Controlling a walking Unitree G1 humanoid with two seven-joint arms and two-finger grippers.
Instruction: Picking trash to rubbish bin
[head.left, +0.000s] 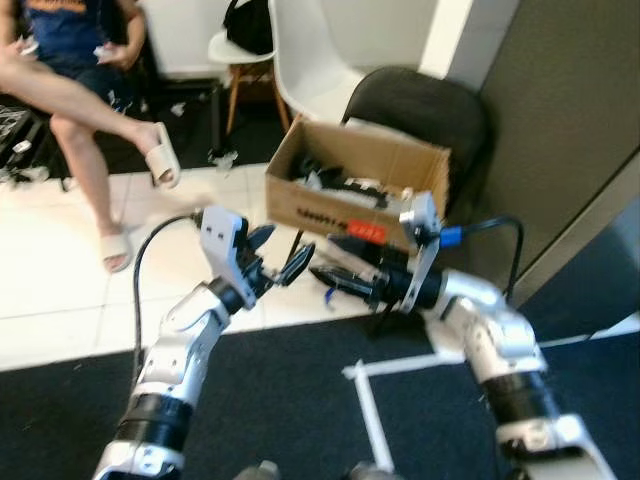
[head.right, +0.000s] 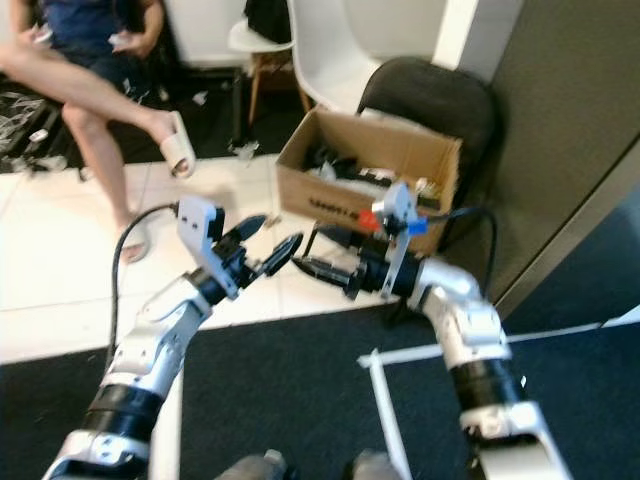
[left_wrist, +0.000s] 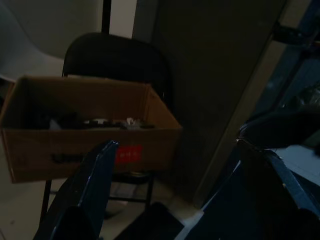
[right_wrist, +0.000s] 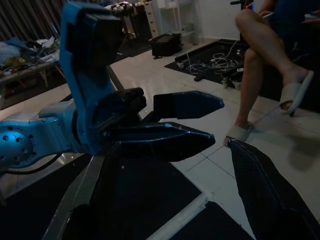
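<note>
**Two tools raised before a box of trash**

Two tools held up side by side, tips nearly meeting, over the seam between white tile and dark carpet. Left tool with fingers spread apart, nothing between them; same spread plain in the left wrist view, one finger overlapping the box. Right tool pointing toward the left one, fingers parted and empty too, as seen in the right wrist view.

Just beyond both tools, a cardboard box resting on the seat of a black chair, flaps open, a red label on its near face. Inside, a jumble of dark and pale trash, too mixed to sort out piece by piece. Beside the chair, a grey wall panel.

Behind, a white chair with a black bag on a second seat next to it. Far left, a seated person with legs crossed, pale slippers on the feet. On the carpet, white tape lines meeting at a corner between the arms.
</note>
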